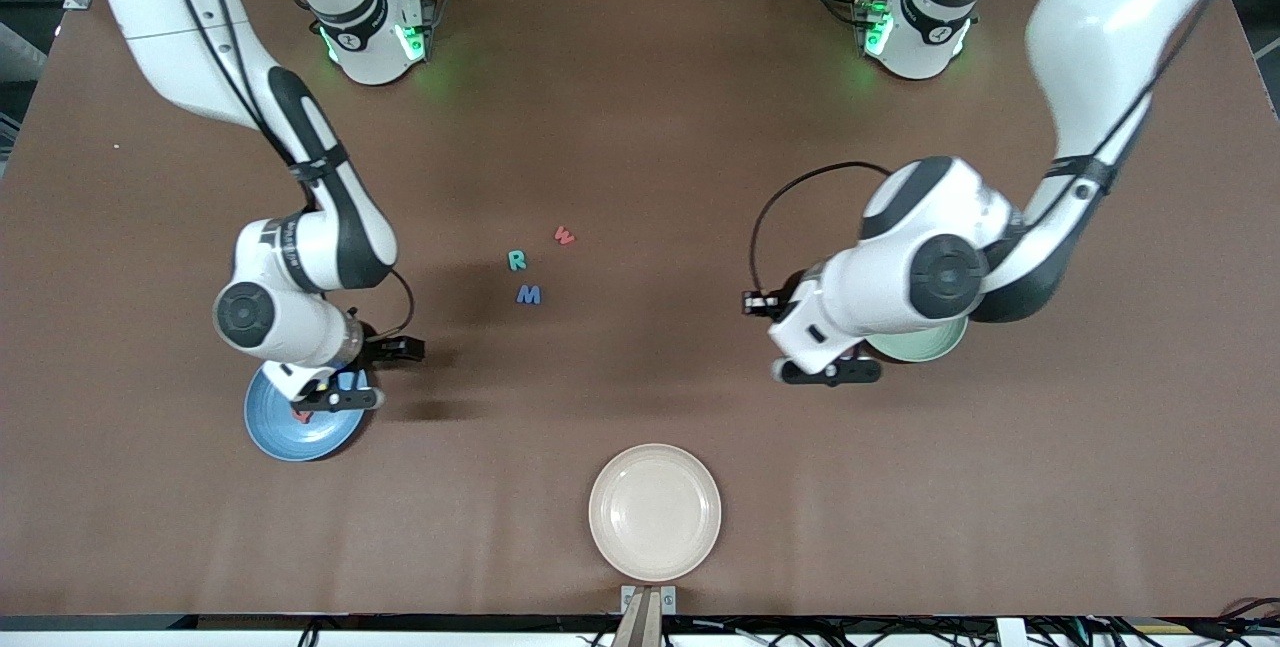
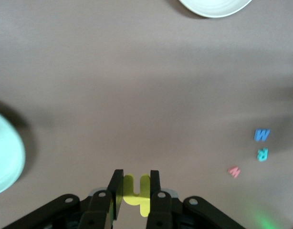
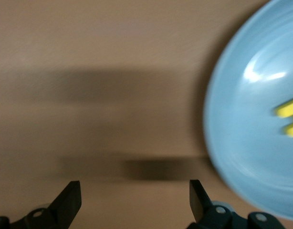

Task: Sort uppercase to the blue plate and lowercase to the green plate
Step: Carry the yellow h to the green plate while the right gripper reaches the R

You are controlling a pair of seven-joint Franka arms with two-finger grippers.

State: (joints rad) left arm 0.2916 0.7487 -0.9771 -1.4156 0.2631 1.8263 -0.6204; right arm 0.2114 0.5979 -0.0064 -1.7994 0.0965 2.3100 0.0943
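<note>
beige plate: nearest the front camera, mid-table, I see nothing on it.
blue plate: toward the right arm's end, a bit farther from the camera than the beige plate. Red letter on it in the front view, which one I can't read. Yellow letter on it in the right wrist view.
right gripper: over the blue plate's edge, fingers spread wide, nothing between them.
left gripper: over bare table just beside the green plate, jaws clamped on the yellow h, seen from the left wrist.
green plate: toward the left arm's end, mostly hidden under the left arm, only its near rim shows to me. Contents can't be seen.
blue M: on bare table mid-table, farther from the camera than both grippers.
teal R: just beside the M, a step farther from the camera.
red w: farthest of the three, near the R, slightly toward the left arm's end.
all three: apart, not touching, well clear of every plate.
</note>
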